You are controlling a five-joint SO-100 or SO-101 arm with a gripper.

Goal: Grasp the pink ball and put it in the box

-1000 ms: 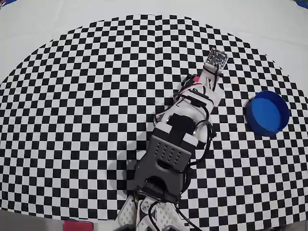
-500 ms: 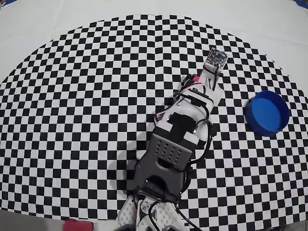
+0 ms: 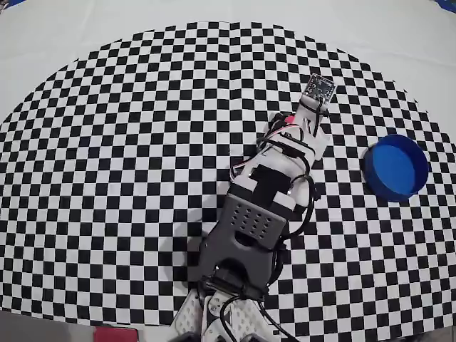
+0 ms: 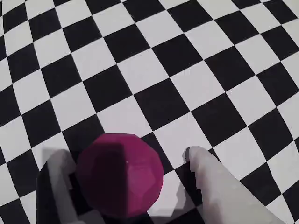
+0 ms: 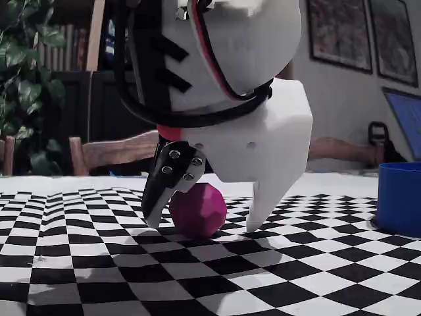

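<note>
From where I sit, the gripper (image 5: 200, 222) is down at the checkered cloth (image 5: 276, 276) with its two fingers spread around the pink ball (image 5: 198, 210), not clamped on it: in the fixed view the dark metal finger (image 5: 168, 181) leans against the ball's left shoulder, while the white finger (image 5: 273, 178) on the right stands off with a clear gap between its tip and the ball. My wrist view agrees: the ball (image 4: 119, 173) sits low in the picture on the cloth (image 4: 154, 70), a grey finger (image 4: 58, 186) close against its left side and the pale finger (image 4: 215, 186) to its right with a strip of checks showing between them. So I read the hand as released, straddling the ball, which rests on the cloth. From overhead the arm (image 3: 260, 210) runs from the bottom edge up and to the right, and it hides the ball; the small red spot (image 3: 288, 117) beside the wrist is part of the gripper. The box (image 3: 396, 167), a round blue cup, stands well apart to the right of the gripper on the cloth (image 3: 128, 142), and its blue wall (image 5: 400, 197) shows at the right edge of the fixed view. Behind the table I can make out a potted plant (image 5: 23, 85) and a wooden chair back (image 5: 112, 153).
</note>
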